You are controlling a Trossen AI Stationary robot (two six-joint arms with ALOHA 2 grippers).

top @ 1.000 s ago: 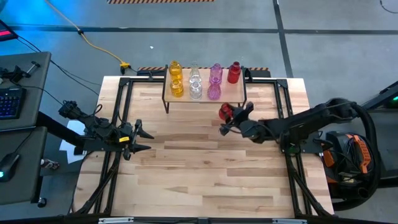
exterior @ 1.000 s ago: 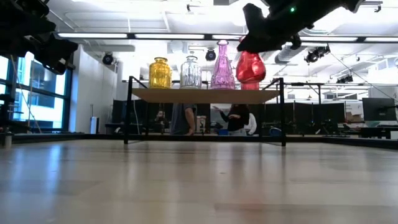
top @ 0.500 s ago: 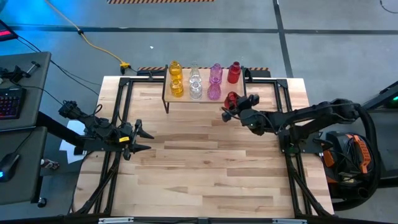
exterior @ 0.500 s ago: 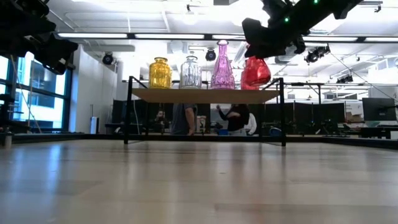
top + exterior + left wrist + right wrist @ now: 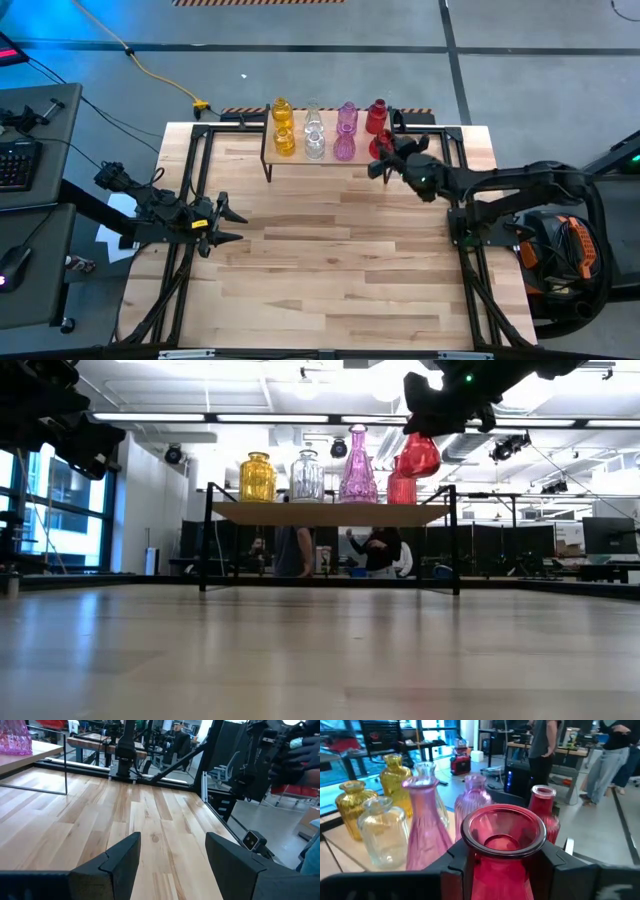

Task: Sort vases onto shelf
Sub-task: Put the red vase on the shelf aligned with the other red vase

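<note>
Gripping the last red vase (image 5: 503, 851) around its neck, just below the flared mouth, in the right gripper (image 5: 386, 160). Hanging above the shelf (image 5: 377, 151) at its right end, not yet resting on the board. Tilting a little in the low view, with the body leaning off vertical over the shelf's right edge.

Looking past the held vase from the right wrist: standing just beyond it, the other red vase (image 5: 543, 815); lying to one side, the two pink vases (image 5: 423, 825), then the clear ones (image 5: 384, 832), then the yellow ones (image 5: 351, 807). Leaving, judging by the high view, one free spot: the front of the red column, beside the front pink vase (image 5: 344, 148) and in front of the back red vase (image 5: 377, 117).

Turning on that gap, probably: needing the vase's long axis brought upright and lowered straight down, base first, between the pink neighbour and the shelf's right edge, short of the red vase behind. Risking a knock to either neighbour if carried sideways while still tilted.

Waiting well apart, the left gripper (image 5: 171, 865), fingers spread and holding nothing, well above the table (image 5: 330, 260) near its left edge. Sitting far nearer the spot, the right arm.
</note>
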